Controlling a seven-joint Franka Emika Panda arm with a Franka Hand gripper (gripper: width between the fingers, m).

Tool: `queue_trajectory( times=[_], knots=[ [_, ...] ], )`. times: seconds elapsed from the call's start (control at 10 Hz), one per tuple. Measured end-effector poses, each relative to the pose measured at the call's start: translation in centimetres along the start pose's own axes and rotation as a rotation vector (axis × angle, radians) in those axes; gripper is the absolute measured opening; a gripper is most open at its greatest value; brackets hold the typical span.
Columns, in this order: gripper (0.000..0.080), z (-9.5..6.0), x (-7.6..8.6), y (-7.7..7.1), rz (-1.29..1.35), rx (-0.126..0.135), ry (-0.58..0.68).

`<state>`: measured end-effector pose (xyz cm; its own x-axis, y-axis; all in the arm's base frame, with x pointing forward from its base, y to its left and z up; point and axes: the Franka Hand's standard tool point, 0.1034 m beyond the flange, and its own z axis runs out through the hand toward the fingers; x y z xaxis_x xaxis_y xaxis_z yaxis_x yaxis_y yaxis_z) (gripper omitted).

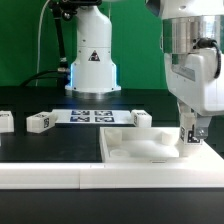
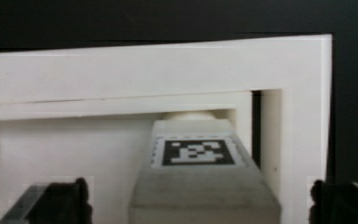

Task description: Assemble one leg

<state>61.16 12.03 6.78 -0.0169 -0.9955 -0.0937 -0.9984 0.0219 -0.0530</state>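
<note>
Exterior view, claw [image 1: 191,136] reaching down into the white tray [image 1: 120,160], tagged leg visible between its fingers, loose white blocks [image 1: 40,122] sitting well off to its side, wrist view, tagged leg [image 2: 197,160] standing between the spread-apart fingers [image 2: 55,200], untouched, against the tray's rim [image 2: 158,62].

Exterior view. Black surface [image 1: 60,145] with a marker board [image 1: 90,116] lying flat near its centre, several square tags facing up. Three small white tagged blocks lie in the board's row: the near block [image 1: 40,122] just beside it at 9 o'clock, the far block [image 1: 3,121] further out at 9 o'clock and cut by the frame edge, and the third block [image 1: 141,118] at 3 o'clock. A long white bar [image 1: 40,175] lies at 7 o'clock of the board.
</note>
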Motion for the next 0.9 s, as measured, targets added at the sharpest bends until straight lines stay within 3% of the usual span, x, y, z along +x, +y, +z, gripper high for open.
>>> queue_trajectory(
  times=[0.6, 0.9],
  knots=[
    [0.0649, 0.01, -0.01, 0.01, -0.468, -0.001, 0.003],
    [0.0649, -0.24, -0.19, -0.29, -0.779, -0.025, 0.021]
  ],
)
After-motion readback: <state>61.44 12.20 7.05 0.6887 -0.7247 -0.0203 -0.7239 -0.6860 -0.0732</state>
